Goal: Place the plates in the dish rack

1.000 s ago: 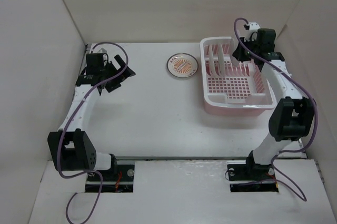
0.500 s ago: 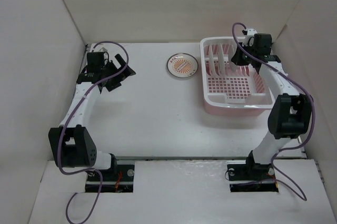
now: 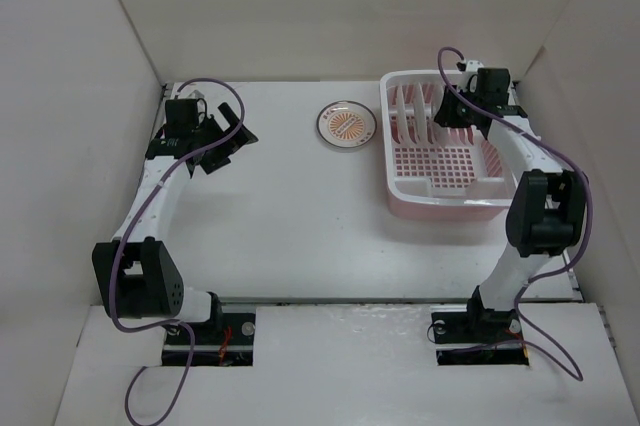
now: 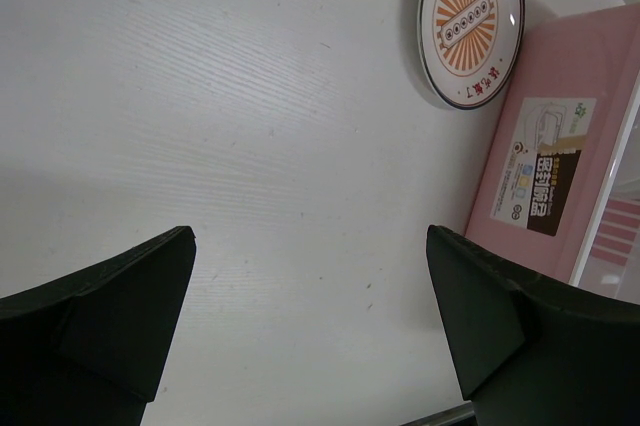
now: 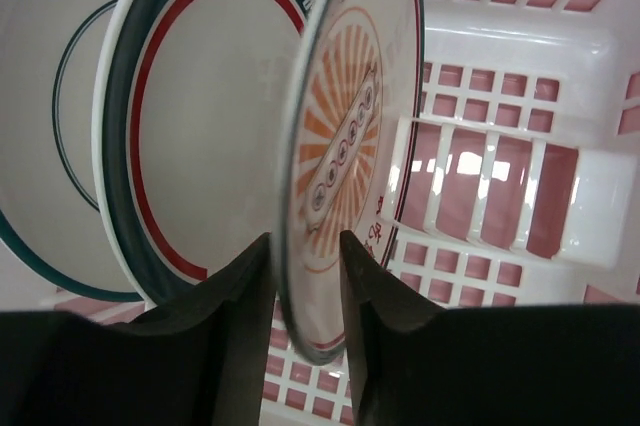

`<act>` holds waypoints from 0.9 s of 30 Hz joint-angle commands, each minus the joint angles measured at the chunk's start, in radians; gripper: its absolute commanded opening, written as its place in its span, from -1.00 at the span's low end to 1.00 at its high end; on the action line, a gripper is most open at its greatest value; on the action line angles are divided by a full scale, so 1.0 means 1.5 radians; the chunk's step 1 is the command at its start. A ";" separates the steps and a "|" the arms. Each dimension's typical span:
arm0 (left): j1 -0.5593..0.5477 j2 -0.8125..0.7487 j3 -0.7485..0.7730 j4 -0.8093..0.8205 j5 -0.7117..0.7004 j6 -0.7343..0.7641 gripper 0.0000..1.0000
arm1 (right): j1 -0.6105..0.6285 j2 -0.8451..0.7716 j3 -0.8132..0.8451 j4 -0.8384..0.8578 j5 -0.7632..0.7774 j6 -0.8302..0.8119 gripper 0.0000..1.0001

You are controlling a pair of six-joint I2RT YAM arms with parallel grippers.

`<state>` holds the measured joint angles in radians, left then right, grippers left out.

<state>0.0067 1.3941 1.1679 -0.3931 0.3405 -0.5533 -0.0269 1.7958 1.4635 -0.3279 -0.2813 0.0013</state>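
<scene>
Dish rack (image 3: 450, 208): on the right half of the table (image 3: 280, 206); 3 plates stand at its far left end.
Left gripper (image 4: 310, 241): jaws wide with nothing between them, hovering over bare table well apart from the rack.
Loose plate (image 3: 345, 124): the 4th, lying flat with its sunburst face up, just beside the rack's left wall.
Right gripper (image 5: 303, 246): narrow, its fingers straddling the rim of the racked sunburst plate (image 5: 345, 146); we cannot tell whether the pads press it or stand just off it.
Neighbours: red-ringed plate (image 5: 200, 126) next to it, green-rimmed plate (image 5: 40, 96) beyond.
Heading: the plates are round, so we find no long axis; the 3 stand on edge, faces roughly parallel.
Risk: we judge that a rim not seated between dividers would tip onto the red-ringed plate once let go. A finger dragging on withdrawal could pull it over.
</scene>
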 commanded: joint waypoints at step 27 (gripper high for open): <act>-0.107 0.326 0.018 0.365 0.139 -0.092 1.00 | 0.013 -0.330 0.042 0.034 -0.026 0.106 1.00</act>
<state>-0.1444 1.8488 1.1439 0.0120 0.4900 -0.6502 -0.0242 1.3586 1.5166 -0.3279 -0.2127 0.1280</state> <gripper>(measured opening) 0.997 0.998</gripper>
